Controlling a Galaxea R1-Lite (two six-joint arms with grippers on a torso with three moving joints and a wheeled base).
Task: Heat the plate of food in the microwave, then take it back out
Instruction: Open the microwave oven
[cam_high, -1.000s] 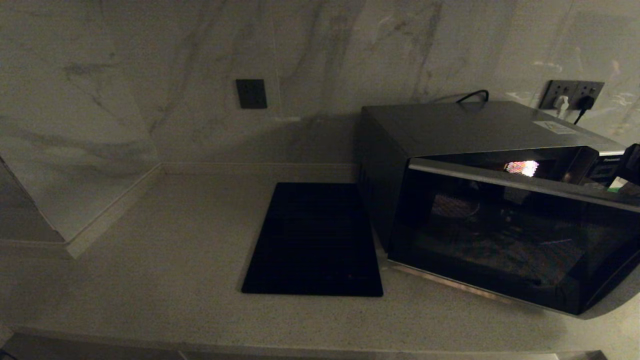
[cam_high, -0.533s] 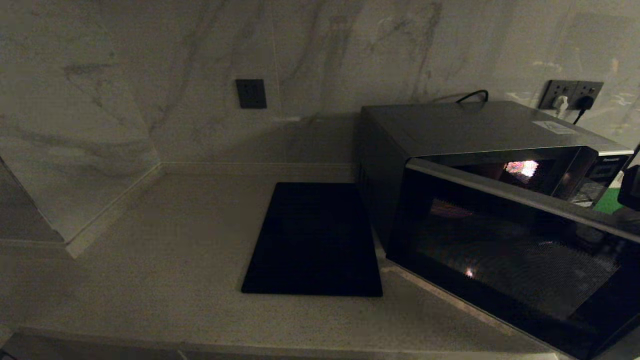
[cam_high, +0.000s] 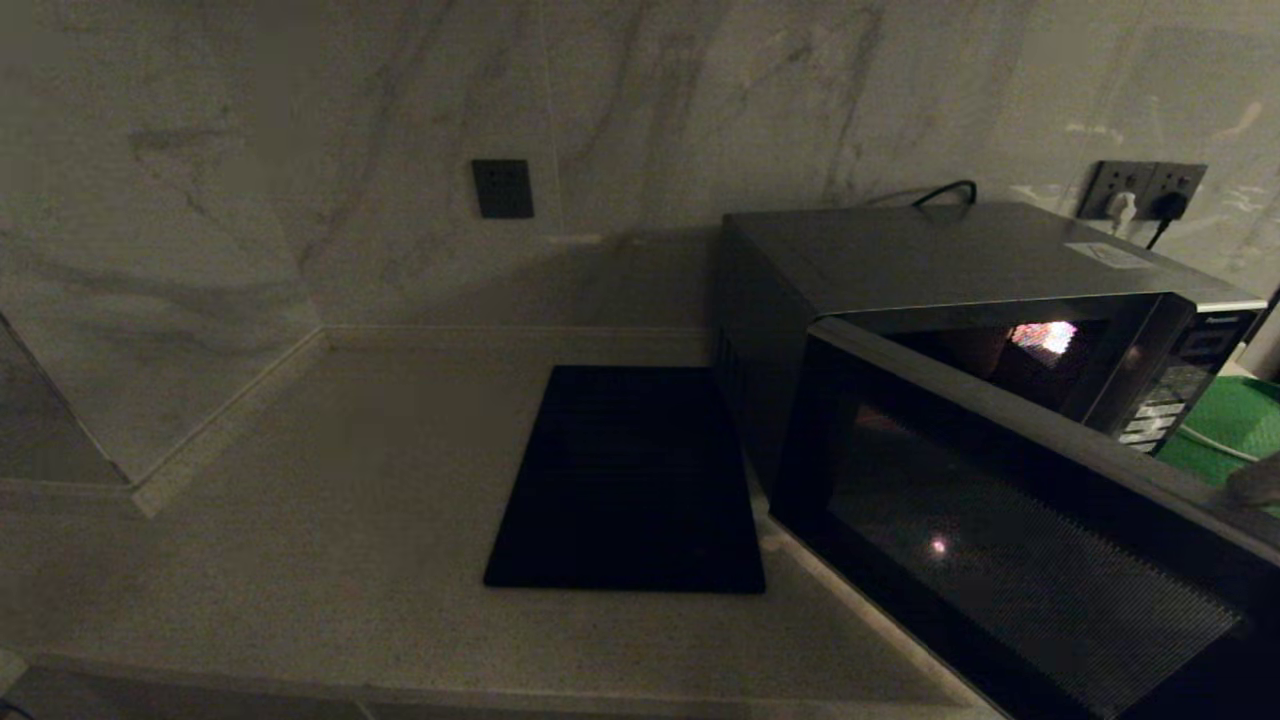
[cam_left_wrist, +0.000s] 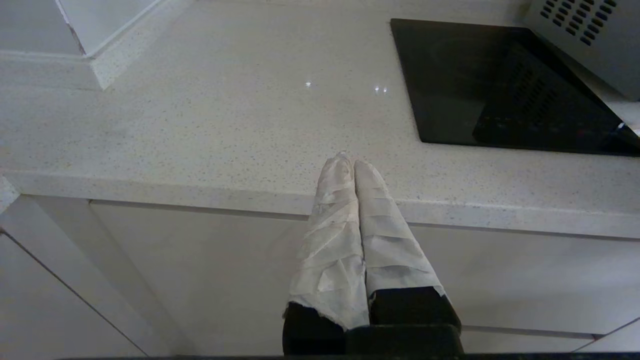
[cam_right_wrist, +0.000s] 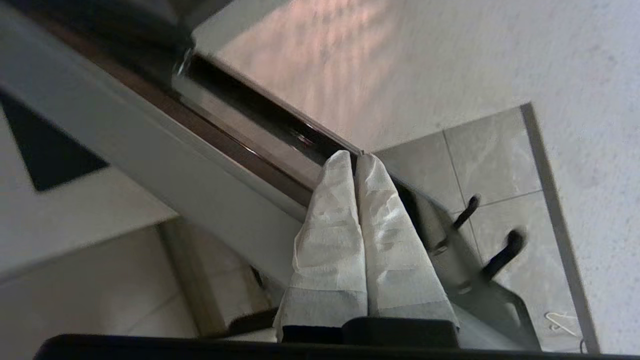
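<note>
My right gripper (cam_right_wrist: 354, 156) is pressed closed, tips at the edge of the microwave (cam_high: 960, 300) door (cam_high: 1000, 540), which stands partly open. My left gripper (cam_left_wrist: 350, 162), also closed, hangs over the counter edge (cam_left_wrist: 200, 190).

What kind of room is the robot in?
Most likely a kitchen. A microwave with its door swung open stands on a pale speckled stone counter beside a flat black glass cooktop, and wall sockets sit in the marble-look wall behind it.
</note>
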